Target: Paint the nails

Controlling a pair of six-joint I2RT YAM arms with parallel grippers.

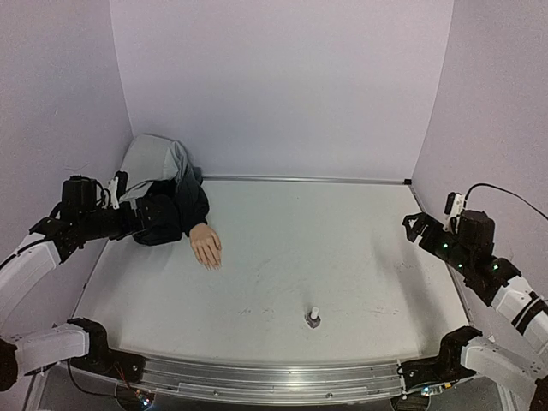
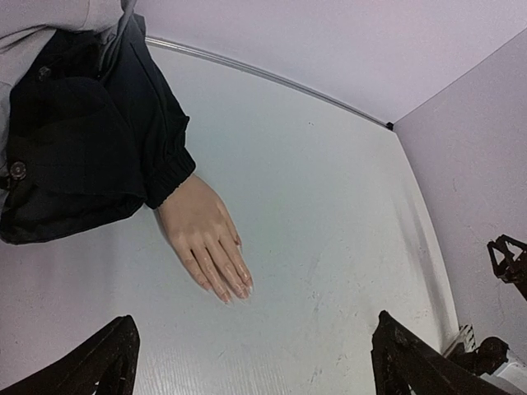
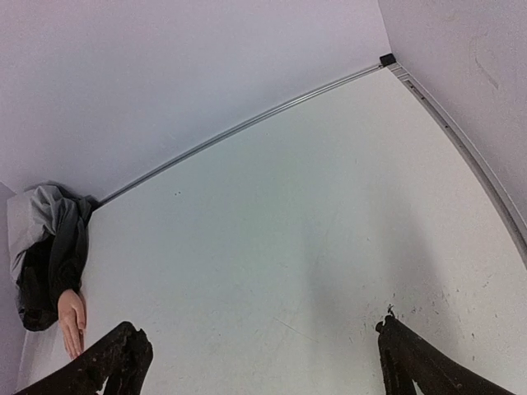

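Setup stage, by judgement: no brush in play. Left gripper (image 2: pixel 255 346) and right gripper (image 3: pixel 259 350) gaping, empty. Nails (image 2: pixel 236 290) on mannequin hand (image 1: pixel 206 247) at nine o'clock; polish bottle (image 1: pixel 314 321) near five. Next, likely: steady bottle, twist off white cap (image 1: pixel 314 312).

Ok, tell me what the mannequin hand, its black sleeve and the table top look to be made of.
Mannequin hand: probably soft plastic or silicone; smooth peach surface with a slight sheen.
Black sleeve: cloth, matte; it folds, gathers at the cuff and carries a button.
Table top: a hard white board, likely laminate or painted, matte, with fine scuffs.
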